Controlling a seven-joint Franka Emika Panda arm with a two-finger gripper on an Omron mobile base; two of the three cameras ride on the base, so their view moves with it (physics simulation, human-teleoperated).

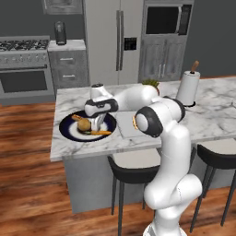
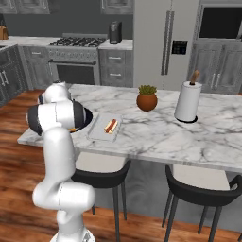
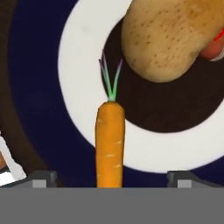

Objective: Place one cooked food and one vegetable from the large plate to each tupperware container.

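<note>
A marble island on wood floor carries the plate near its left edge; the gripper straddles a carrot, fingers wide.

The arm reaches left, wrist bent down, jaws spread wide.

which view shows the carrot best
The hand view: the carrot lies lengthwise between the open claw tips, green top clear against the large plate. The left base view shows the carrot as a small orange sliver on the plate's near side. In the right base view the arm hides most of it.
</note>
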